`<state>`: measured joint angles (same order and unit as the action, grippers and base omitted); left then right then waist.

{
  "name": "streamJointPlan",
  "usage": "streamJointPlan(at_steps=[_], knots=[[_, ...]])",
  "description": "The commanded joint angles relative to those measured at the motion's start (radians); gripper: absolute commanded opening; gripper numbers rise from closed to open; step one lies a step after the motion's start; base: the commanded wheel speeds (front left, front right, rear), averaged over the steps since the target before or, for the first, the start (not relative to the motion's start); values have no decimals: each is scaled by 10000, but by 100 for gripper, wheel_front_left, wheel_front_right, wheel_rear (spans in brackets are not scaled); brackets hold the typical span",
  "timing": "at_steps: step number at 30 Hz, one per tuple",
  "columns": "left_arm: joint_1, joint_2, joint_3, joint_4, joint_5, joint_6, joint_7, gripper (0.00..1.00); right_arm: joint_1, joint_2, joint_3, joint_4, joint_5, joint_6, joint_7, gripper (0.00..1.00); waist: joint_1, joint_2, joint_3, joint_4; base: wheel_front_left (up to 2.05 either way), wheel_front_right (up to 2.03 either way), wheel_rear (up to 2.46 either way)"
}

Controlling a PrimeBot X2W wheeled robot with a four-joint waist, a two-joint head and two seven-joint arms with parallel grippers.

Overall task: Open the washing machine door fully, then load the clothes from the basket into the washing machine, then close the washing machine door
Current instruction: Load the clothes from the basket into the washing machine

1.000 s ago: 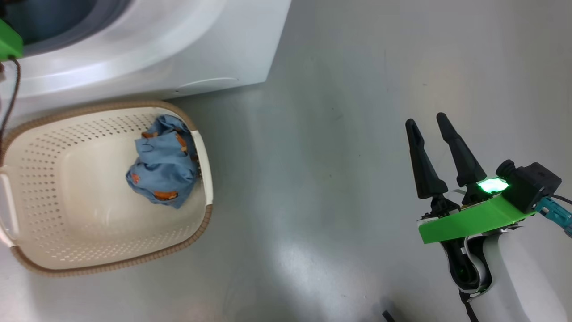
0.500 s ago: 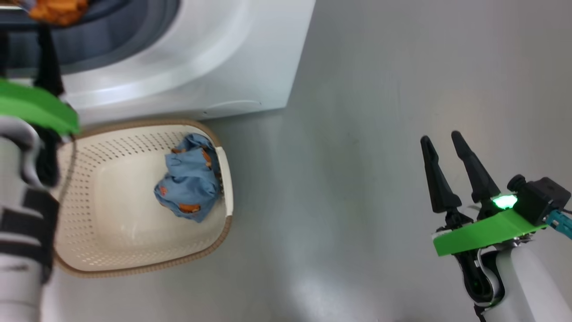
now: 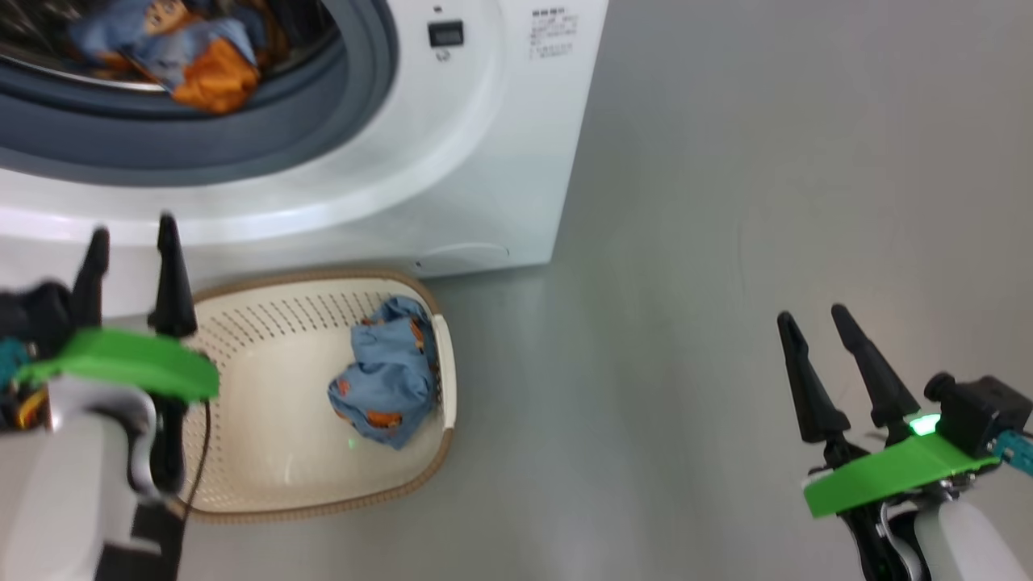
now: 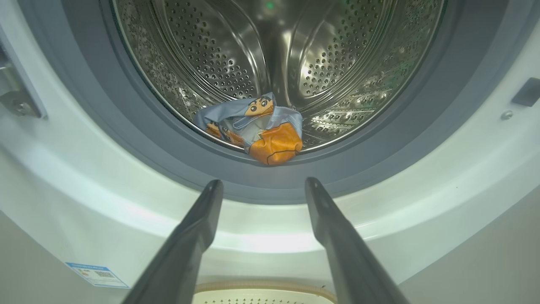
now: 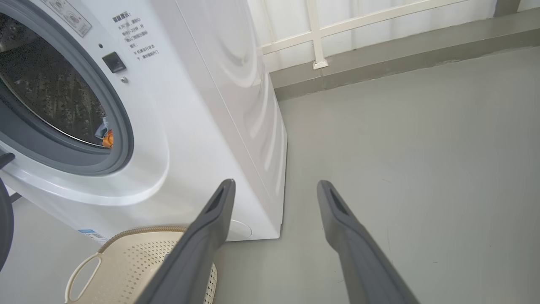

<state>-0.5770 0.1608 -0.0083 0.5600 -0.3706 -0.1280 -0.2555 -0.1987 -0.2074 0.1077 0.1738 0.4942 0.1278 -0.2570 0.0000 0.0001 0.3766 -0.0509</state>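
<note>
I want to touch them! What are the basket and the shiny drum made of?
The basket looks like matte cream plastic, with punched holes and a brown woven-look rim. The drum is probably polished steel: mirror glints, rows of small holes.

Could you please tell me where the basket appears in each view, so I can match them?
Head view: the basket lies lower left of centre.
Left wrist view: the basket is a sliver at the bottom edge's middle.
Right wrist view: the basket sits at the bottom left.
Shared landmark: the washing machine, directly behind it.
</note>
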Motion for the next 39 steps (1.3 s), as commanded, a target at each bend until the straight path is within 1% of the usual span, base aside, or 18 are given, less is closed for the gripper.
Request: streamJointPlan(at_steps=[1, 7, 14, 26, 31, 39], knots=[[371, 263, 411, -408, 167, -16, -62, 100, 307, -144, 150, -178, 10, 29, -48, 100, 0, -1, -552, 194, 0, 0, 0], [1894, -19, 853, -1240, 595, -23, -62, 100, 824, -280, 152, -111, 70, 29, -48, 100, 0, -1, -1321, 275, 0, 0, 0], [3491, -238, 1096, -2108, 719, -25, -62, 100, 1480, -486, 113, -106, 159, 29, -48, 100, 0, -1, -2084, 366, 0, 0, 0], [5758, -508, 1556, -3706, 845, -26, -62, 100, 2498, -638, -173, -291, 232, 29, -48, 100, 0, -1, -2810, 366, 0, 0, 0], [6302, -572, 1698, -4149, 839, -26, -62, 100, 2642, -603, -264, -320, 223, 29, -48, 100, 0, -1, -2889, 321, 0, 0, 0], [6424, -669, 1611, -4212, 821, -26, -62, 100, 2624, -559, -217, -338, 204, 29, -48, 100, 0, -1, -2922, 242, 0, 0, 0]])
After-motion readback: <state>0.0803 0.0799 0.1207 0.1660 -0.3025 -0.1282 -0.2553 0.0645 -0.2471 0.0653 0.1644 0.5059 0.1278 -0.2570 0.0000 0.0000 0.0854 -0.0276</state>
